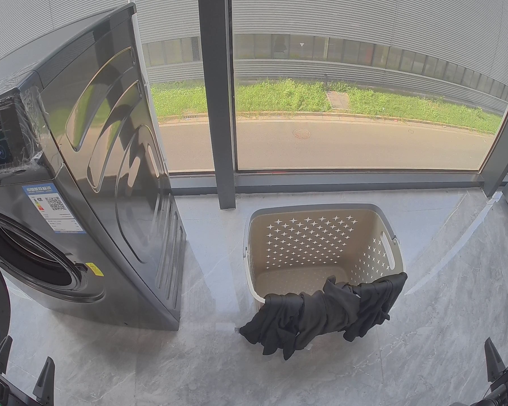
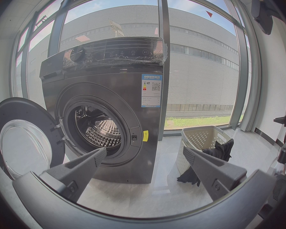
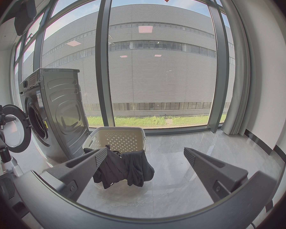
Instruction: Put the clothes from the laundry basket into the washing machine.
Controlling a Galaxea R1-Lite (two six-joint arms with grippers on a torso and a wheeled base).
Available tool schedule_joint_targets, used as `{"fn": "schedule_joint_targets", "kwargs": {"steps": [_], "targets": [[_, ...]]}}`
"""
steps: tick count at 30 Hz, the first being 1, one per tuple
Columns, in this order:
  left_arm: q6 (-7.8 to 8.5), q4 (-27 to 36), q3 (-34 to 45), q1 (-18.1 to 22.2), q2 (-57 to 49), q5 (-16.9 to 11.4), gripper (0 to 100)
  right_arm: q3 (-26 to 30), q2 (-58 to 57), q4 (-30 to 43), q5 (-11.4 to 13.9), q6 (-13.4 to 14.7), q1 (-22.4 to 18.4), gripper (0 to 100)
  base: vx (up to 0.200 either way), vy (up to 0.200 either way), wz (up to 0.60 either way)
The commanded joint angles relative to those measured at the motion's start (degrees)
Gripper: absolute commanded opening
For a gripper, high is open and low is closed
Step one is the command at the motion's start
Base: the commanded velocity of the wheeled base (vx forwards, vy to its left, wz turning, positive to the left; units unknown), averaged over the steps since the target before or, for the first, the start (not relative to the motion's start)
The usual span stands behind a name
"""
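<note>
Pale floor [image 1: 299,373] ahead, left gripper [image 2: 143,150] and right gripper [image 3: 144,151] held spread wide, empty: black garment [image 1: 316,314], lower centre, should be pinched mid-bunch.

I see a glossy dark-grey boxy metal washing machine [image 1: 118,187] with a blue-and-white label [image 1: 53,207], a cream rectangular plastic laundry basket [image 1: 313,238] punched with star patterns, black crumpled cloth clothes [image 1: 322,311], and a pale grey veined floor [image 1: 434,339].

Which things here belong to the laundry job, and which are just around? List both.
Job:
black clothes, draped over the front rim of the laundry basket
washing machine, its door open
left gripper and right gripper, both open

Just around:
window post
curtain
floor
</note>
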Motion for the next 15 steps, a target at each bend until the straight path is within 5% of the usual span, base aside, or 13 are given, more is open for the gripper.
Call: {"fn": "schedule_joint_targets", "kwargs": {"steps": [1, 15], "targets": [[0.07, 0.0, 0.9, 0.0, -1.0, 0.0, 100, 1.0, -0.9, -0.1, 0.0, 0.0, 0.0, 100, 0.0, 0.0, 0.0], [-0.02, 0.0, 0.9, 0.0, -1.0, 0.6, 100, 1.0, -0.9, 0.0, 0.0, 0.0, 0.0, 100, 0.0, 0.0, 0.0]]}}
